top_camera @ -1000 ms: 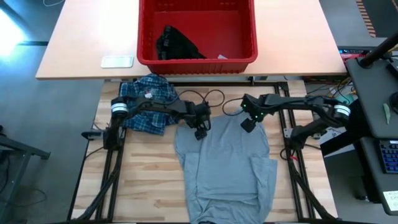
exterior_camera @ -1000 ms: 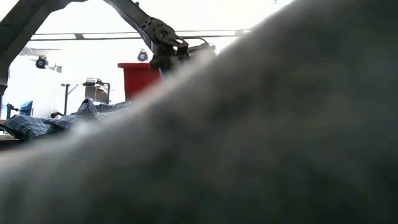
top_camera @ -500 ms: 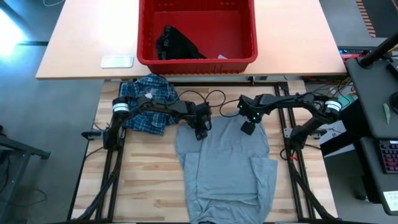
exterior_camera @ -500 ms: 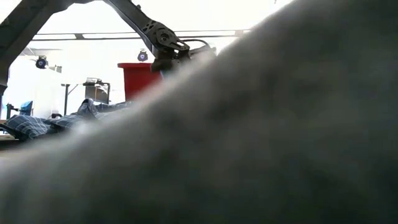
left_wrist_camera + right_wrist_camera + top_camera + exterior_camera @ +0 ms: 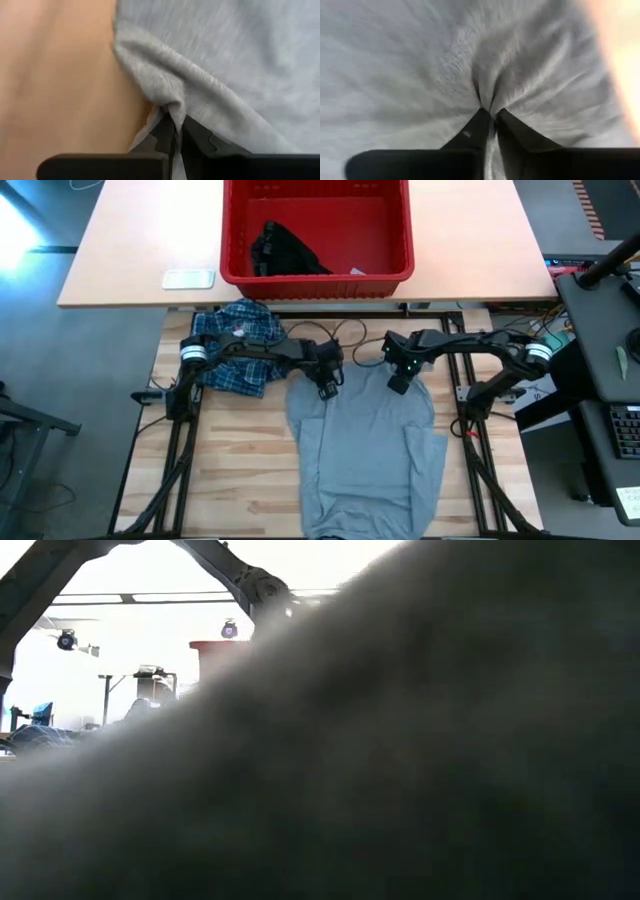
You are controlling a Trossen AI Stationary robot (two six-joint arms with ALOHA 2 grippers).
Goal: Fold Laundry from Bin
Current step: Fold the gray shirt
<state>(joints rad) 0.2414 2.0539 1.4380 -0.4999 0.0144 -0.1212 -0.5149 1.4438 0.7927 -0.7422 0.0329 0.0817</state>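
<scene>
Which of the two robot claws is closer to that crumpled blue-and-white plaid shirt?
The left gripper. It pinches the light grey T-shirt just beside the crumpled blue-and-white plaid shirt; the right gripper pinches the same T-shirt's far side.

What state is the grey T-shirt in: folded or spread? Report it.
Spread: the grey T-shirt lies flat on the table, both grippers pinching its top edge.

A pale wooden table (image 5: 240,480) fills the lower half of the high view. Beyond it, toward twelve o'clock, lies a tan tabletop (image 5: 130,250) bearing a small white flat object (image 5: 189,279) at about ten o'clock. Black cables (image 5: 345,338) loop near centre.
</scene>
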